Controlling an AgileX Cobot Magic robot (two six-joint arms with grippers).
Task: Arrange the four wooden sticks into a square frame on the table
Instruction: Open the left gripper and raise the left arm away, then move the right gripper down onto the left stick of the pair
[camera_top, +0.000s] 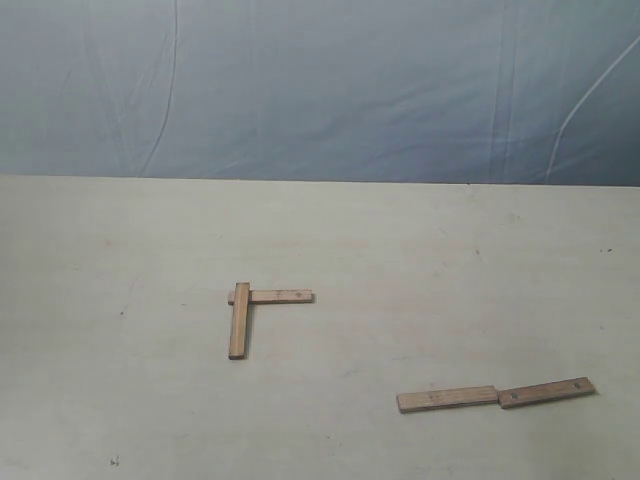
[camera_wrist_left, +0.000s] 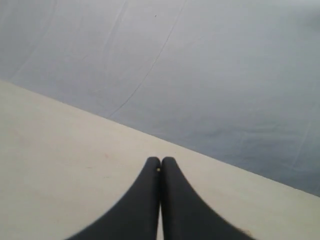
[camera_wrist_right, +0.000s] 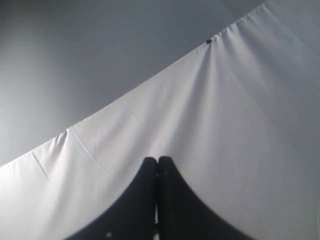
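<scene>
On the broad, pale cream desk (camera_top: 120, 400) four small, flat, light-brown wooden sticks lie in two pairs, well apart. Left of the middle, the first stick (camera_top: 238, 320) runs front to back, and its far end crosses the left end of the second stick (camera_top: 283, 296), which lies crosswise, so the two make one square corner. Near the front right, the third stick (camera_top: 447, 399) and the fourth stick (camera_top: 546, 392) lie end to end in a nearly straight line. Whether their inner ends overlap or merely touch is hard to make out, and the tiny dark dots are barely readable. The black left tool (camera_wrist_left: 160, 165) is clenched tip to tip on nothing, above bare desk with the wrinkled blue-grey backdrop sheet (camera_wrist_left: 225, 75) beyond. The right tool (camera_wrist_right: 157, 164) is likewise clenched and empty. It faces only pale creased cloth, so its place over the desk cannot be told.
</scene>
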